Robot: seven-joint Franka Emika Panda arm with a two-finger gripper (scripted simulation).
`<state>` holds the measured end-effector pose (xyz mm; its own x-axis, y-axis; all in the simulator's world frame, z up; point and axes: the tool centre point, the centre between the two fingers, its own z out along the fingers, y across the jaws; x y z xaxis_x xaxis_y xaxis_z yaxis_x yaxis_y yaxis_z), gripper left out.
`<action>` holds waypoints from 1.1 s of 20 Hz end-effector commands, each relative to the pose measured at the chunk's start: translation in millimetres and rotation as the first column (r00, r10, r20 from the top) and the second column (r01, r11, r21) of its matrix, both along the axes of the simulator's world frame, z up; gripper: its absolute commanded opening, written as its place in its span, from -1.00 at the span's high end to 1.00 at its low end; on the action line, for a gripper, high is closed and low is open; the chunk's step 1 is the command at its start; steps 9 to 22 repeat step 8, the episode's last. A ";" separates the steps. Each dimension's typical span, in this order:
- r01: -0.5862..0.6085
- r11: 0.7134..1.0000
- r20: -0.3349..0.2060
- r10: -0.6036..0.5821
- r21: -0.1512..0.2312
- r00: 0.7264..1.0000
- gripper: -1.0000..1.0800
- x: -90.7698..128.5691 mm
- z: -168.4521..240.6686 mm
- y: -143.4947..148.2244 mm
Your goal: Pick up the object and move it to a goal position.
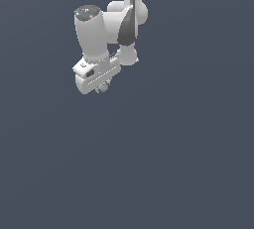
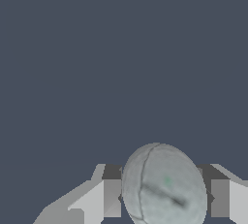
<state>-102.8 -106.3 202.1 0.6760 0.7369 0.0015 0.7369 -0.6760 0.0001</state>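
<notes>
While no writing can be read, the sphere (image 2: 163,186) is pinched between the gripper's (image 2: 164,196) fingers (image 2: 112,196).

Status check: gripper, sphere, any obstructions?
Gripper shut on sphere. Sphere between fingers, under the hand in the exterior view. No obstruction visible.

arm (image 1: 99,29): white rounded links | dark grey joint panel | grey cap, possibly teal-dotted
</notes>
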 end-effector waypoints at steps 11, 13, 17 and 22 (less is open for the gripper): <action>-0.001 1.000 -0.001 0.001 -0.001 1.000 1.00 -9.0 21.6 -17.1; -0.001 1.000 -0.001 0.001 -0.001 1.000 1.00 -9.0 21.6 -17.1; -0.001 1.000 -0.001 0.001 -0.001 1.000 1.00 -9.0 21.6 -17.1; -0.001 1.000 -0.001 0.001 -0.001 1.000 1.00 -9.0 21.6 -17.1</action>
